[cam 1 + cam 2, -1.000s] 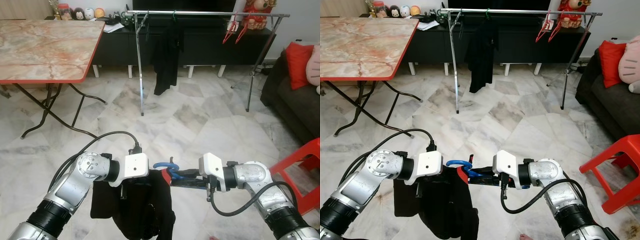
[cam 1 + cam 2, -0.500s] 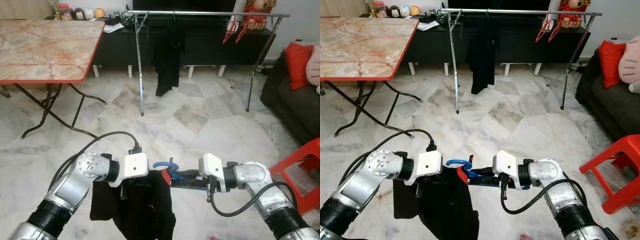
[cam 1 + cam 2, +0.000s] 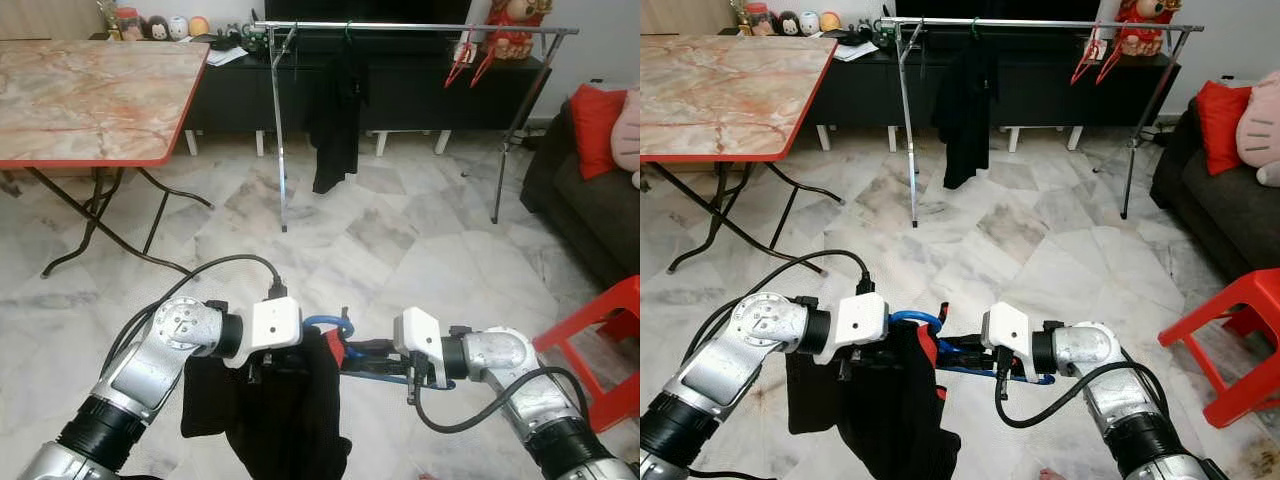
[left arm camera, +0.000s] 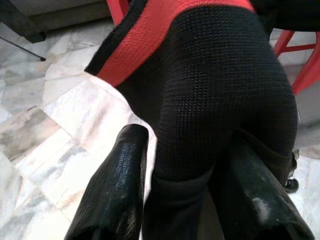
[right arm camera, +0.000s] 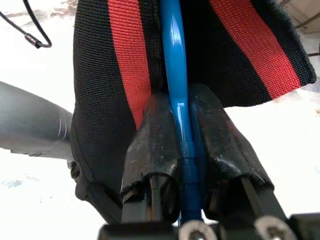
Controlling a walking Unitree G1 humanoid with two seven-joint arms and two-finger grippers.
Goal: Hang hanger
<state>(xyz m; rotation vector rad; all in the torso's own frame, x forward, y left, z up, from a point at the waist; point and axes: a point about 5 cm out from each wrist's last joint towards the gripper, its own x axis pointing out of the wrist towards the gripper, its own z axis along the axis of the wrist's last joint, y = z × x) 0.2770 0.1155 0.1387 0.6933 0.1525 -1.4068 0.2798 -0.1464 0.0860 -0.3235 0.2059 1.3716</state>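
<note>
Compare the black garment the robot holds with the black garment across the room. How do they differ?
The held garment shows red trim and sits on a blue hanger, low over the floor; the far garment looks plain black. The held garment's hanger is gripped by the right tool; the far garment hangs on the rail. Both are black.

Home living room: sofa (image 3: 590, 200), marble floor (image 3: 400, 250), clothes rack (image 3: 400, 26).

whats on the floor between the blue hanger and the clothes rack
In the left eye view, bare marble floor lies between the blue hanger and the clothes rack.
</note>
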